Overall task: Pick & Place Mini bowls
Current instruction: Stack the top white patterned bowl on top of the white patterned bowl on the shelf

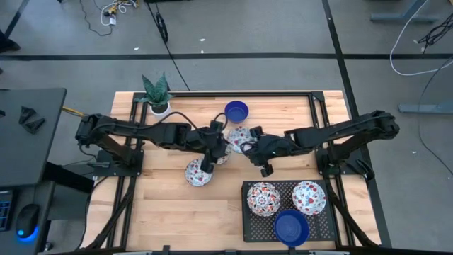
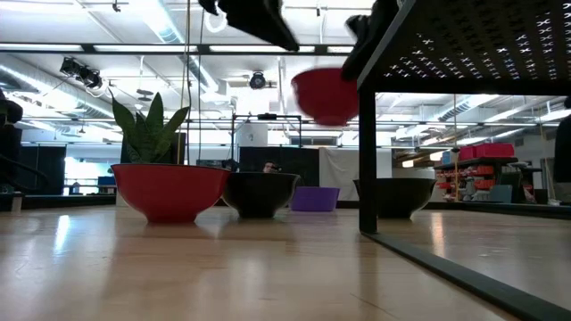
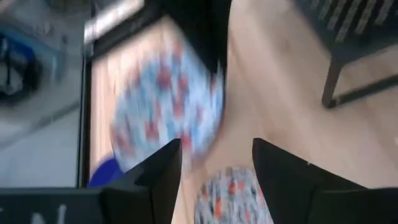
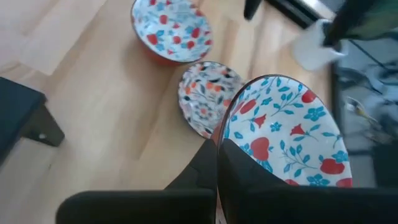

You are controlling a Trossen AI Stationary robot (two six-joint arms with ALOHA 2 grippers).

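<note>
My right gripper (image 1: 249, 144) is shut on a white floral mini bowl (image 4: 283, 134), red on the outside, held above the table; in the low view this bowl (image 2: 326, 94) hangs in the air. My left gripper (image 3: 216, 167) is open and hovers over another floral bowl (image 3: 233, 194) on the table. Two floral bowls (image 1: 199, 173) (image 1: 222, 157) sit on the wood near the left gripper (image 1: 208, 160). A cobalt blue bowl (image 1: 236, 111) stands farther back. Two floral bowls (image 1: 263, 198) (image 1: 309, 197) and a blue one (image 1: 291, 228) rest on a black rack. My right gripper holds the floral bowl by its rim (image 4: 227, 138), on the side nearest the wrist. One finger is inside the bowl and one (image 4: 200, 169) outside. The bowl is lifted clear of the table, its opening up and tilted a little.
A small white pot with a green plant (image 1: 158, 95) stands at the table's far left. The black perforated rack (image 1: 249, 225) stands on legs at the near right. Bare wood lies at the table's near left. Black frame rails run along the table's left and right sides.
</note>
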